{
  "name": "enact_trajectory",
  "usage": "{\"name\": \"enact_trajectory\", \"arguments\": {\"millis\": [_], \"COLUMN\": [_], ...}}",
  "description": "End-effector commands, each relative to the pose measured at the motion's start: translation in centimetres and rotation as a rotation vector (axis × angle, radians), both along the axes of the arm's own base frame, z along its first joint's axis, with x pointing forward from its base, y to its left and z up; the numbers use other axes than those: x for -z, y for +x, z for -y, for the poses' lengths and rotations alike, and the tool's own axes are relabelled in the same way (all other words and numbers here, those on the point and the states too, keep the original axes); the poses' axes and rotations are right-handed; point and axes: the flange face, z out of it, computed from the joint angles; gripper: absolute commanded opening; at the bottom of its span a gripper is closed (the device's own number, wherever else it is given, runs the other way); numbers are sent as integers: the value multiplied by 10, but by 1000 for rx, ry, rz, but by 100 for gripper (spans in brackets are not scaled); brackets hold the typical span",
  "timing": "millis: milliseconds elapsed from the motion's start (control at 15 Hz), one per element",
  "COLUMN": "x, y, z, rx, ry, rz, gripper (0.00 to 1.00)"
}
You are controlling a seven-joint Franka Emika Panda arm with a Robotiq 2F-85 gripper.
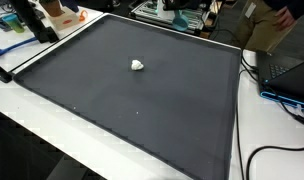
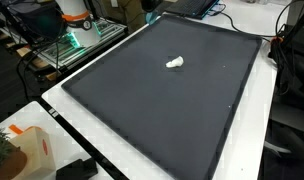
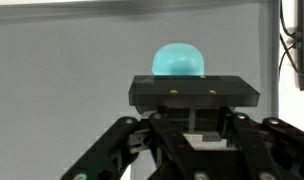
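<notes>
End effector: the gripper (image 3: 192,150) shows only in the wrist view, where its black body and linkage arms fill the lower half of the frame against a plain grey mat. A turquoise dome (image 3: 179,60) sits just above the body. The fingertips show just below the dome. The jaws are about half open, holding the turquoise-domed object. Item of interest: a small white lump (image 1: 138,66), crumpled in look, lies free on the dark grey mat (image 1: 142,125) with nothing in contact with it. In both exterior views the lump (image 2: 175,63) rests in the far half of the mat (image 2: 162,115), roughly midway between its left and right edges and well clear of the border. The mat covers most of a white table (image 1: 32,135). In an exterior view, a laptop (image 1: 289,72) stands on the table to the right of the mat, with black cables (image 1: 254,158) trailing near it. At the near left corner in an exterior view, a peach-coloured box (image 2: 27,150) sits just beside a green plant (image 2: 0,150).
</notes>
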Motion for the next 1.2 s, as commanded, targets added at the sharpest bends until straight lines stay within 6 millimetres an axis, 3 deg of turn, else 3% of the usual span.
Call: {"name": "enact_trajectory", "arguments": {"millis": [0,133,200,667,933,1000,1067,1133], "x": [0,0,1,-23,-35,-29,-30,-29], "y": [0,0,0,18,34,30,32,32], "z": [0,0,-2,-6,7,-3,0,0], "rx": [0,0,-3,-193,-286,-246,-247,-247], "ry": [0,0,-37,-276,-301,-287,-286,-285], "rz": [-1,-1,48,319,449,400,409,407], "gripper": [47,47,22,22,22,22,47,47]}}
